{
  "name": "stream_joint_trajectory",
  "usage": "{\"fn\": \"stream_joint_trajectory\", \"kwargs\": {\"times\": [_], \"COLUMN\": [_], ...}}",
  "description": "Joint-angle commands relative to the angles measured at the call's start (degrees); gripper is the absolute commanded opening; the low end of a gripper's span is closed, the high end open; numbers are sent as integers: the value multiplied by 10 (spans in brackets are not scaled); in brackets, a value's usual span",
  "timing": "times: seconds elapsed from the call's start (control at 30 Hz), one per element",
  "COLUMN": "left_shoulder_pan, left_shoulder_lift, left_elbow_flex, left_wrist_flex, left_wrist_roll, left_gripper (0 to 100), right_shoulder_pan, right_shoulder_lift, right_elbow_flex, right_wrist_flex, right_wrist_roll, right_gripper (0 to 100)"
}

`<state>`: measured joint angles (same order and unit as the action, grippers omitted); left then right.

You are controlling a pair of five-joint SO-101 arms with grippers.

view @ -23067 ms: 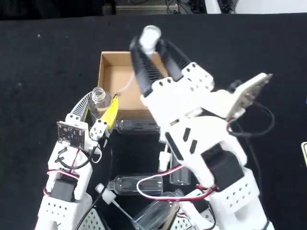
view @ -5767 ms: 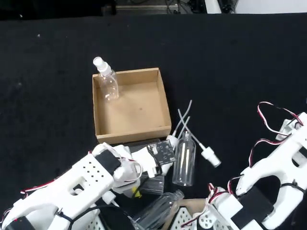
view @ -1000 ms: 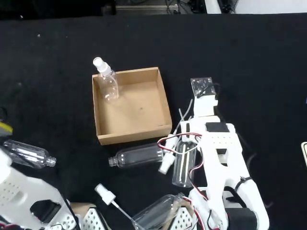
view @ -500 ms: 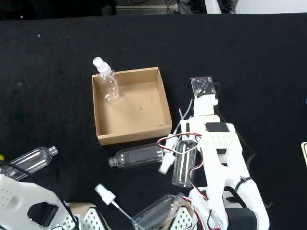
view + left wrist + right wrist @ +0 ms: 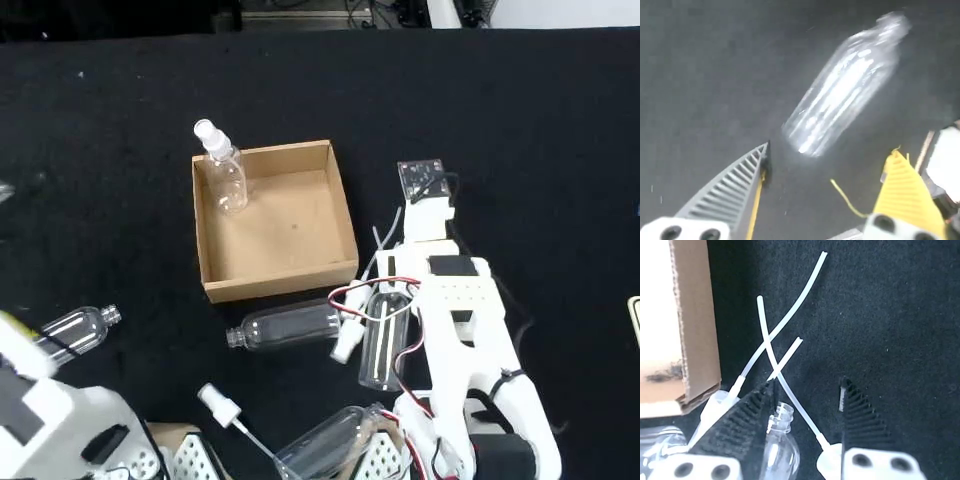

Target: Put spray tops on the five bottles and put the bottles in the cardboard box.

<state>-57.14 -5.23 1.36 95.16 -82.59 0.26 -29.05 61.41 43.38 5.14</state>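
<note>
From above, the left arm (image 5: 45,420) has moved forward along the left side over the last half second, while the right arm (image 5: 455,330) has not stirred. An uncapped bottle (image 5: 75,328) lies on the black surface (image 5: 520,120) just beyond the left arm, well left of the cardboard box (image 5: 280,280). One capped bottle (image 5: 225,175) leans in the box's far left corner. A second bare bottle (image 5: 285,326) lies just in front of the box, a third (image 5: 380,345) sits partly under the right arm, and a fourth (image 5: 325,450) lies at the near edge beside a loose spray top (image 5: 222,408).

From the left wrist, the left gripper (image 5: 830,152) is spread wide, holding nothing. The uncapped bottle (image 5: 845,85) lies just beyond its fingertips.

From the right wrist, the right gripper (image 5: 807,384) is also spread and empty. It hangs over two spray tops' crossed tubes (image 5: 771,347), with the third bottle's open neck (image 5: 780,415) below and the box's corner (image 5: 695,340) alongside.
</note>
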Motion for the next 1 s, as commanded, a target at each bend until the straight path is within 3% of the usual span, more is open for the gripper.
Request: {"fn": "stream_joint_trajectory", "kwargs": {"times": [0.0, 0.17, 0.33, 0.57, 0.8, 0.97], "left_shoulder_pan": [93, 159, 160, 124, 120, 133], "left_shoulder_lift": [-69, -82, -84, -76, -76, -76], "left_elbow_flex": [58, 159, 254, 275, 343, 364], "left_wrist_flex": [7, -114, -243, -254, -342, -359], "left_wrist_roll": [-47, -41, -67, -135, -130, -96], "left_gripper": [331, 332, 333, 333, 333, 332], "right_shoulder_pan": [-11, -11, -8, -8, -8, -8], "right_shoulder_lift": [-34, -34, -32, -31, -30, -30], "right_elbow_flex": [-2, -2, -2, -2, -2, -2], "right_wrist_flex": [-11, -13, -14, -14, -15, -15], "right_wrist_roll": [0, 0, 0, 0, 0, -2], "right_gripper": [170, 170, 170, 170, 170, 170]}}
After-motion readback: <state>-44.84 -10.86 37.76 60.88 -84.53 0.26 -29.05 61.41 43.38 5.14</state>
